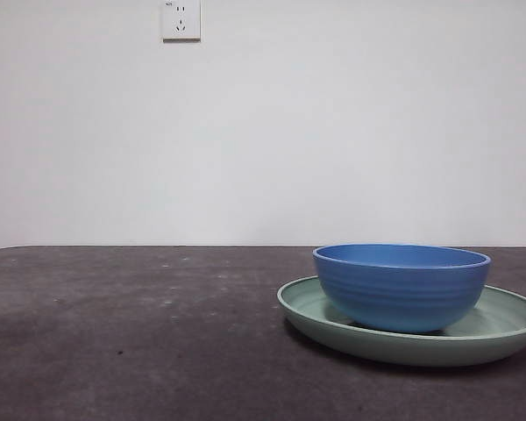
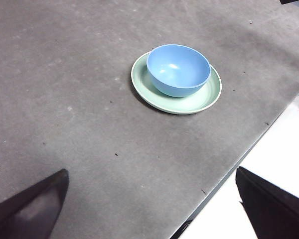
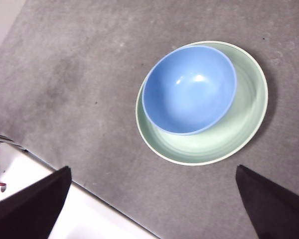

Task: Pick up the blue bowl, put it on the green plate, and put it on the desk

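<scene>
Right now the blue bowl [image 1: 401, 285] sits upright inside the green plate [image 1: 508, 326], and the plate rests flat on the desk [image 1: 140, 333]. From the low front camera the pair stands toward the right side of the desk, with the bowl's rim well above the plate's raised edge. On the white wall behind hangs a wall socket [image 1: 181, 19].

My right gripper [image 3: 154, 209] hangs above the desk with its jaws spread wide and nothing between them. Through that wrist camera I look down into the bowl [image 3: 189, 89], which sits off-centre in the plate [image 3: 239, 129], close against one side of the rim, and the plate lies near the desk's edge.

My left gripper [image 2: 154, 204] also has its jaws spread apart and holds nothing. From there the bowl [image 2: 178, 69] and plate [image 2: 209, 94] lie well away from it, and the desk's edge [image 2: 249, 149] runs just beside that gripper.
</scene>
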`<move>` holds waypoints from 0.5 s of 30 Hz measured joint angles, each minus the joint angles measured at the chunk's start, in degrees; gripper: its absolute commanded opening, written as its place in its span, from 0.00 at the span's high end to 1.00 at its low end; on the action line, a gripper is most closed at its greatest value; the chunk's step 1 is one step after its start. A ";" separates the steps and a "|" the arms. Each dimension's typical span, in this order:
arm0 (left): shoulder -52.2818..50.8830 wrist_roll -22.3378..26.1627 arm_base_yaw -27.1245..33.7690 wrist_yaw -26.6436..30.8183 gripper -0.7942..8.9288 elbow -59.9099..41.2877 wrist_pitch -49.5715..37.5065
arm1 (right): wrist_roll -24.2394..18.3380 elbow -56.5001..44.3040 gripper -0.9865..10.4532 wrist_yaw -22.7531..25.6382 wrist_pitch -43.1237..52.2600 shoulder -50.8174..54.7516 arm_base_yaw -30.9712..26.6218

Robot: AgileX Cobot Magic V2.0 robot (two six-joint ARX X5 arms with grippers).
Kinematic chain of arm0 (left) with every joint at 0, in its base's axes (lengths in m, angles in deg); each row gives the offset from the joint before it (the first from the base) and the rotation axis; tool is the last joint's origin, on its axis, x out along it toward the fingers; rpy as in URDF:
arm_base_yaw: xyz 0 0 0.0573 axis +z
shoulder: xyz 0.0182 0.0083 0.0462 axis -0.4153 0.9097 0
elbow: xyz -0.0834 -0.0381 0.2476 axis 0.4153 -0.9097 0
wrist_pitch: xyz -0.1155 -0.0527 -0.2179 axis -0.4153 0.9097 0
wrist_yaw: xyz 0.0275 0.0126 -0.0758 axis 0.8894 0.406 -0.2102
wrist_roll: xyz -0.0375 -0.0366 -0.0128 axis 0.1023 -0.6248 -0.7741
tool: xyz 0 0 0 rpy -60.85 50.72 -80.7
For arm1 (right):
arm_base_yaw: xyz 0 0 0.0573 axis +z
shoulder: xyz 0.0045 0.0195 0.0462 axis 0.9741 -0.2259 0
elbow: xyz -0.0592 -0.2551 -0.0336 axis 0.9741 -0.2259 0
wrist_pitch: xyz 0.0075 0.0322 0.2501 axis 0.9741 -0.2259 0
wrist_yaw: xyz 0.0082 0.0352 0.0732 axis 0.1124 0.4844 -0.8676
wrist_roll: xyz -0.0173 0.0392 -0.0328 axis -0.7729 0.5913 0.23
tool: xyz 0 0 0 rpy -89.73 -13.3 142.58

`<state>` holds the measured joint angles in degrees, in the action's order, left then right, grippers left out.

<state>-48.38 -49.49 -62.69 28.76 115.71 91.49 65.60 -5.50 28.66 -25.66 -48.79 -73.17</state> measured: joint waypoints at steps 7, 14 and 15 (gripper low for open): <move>0.00 -0.50 0.00 0.00 0.25 0.02 -0.79 | 0.55 0.13 0.47 10.54 0.00 -5.31 0.00; 0.00 -3.23 0.00 0.00 0.25 0.00 -0.79 | 0.61 0.22 0.47 11.58 0.07 -15.80 0.00; 0.00 -3.39 0.00 0.00 0.25 0.02 -0.79 | 0.61 0.22 0.47 11.58 0.09 -17.35 0.00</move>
<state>-48.38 -52.88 -62.69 28.76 115.73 90.71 66.22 -5.28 40.25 -25.57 -66.15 -73.17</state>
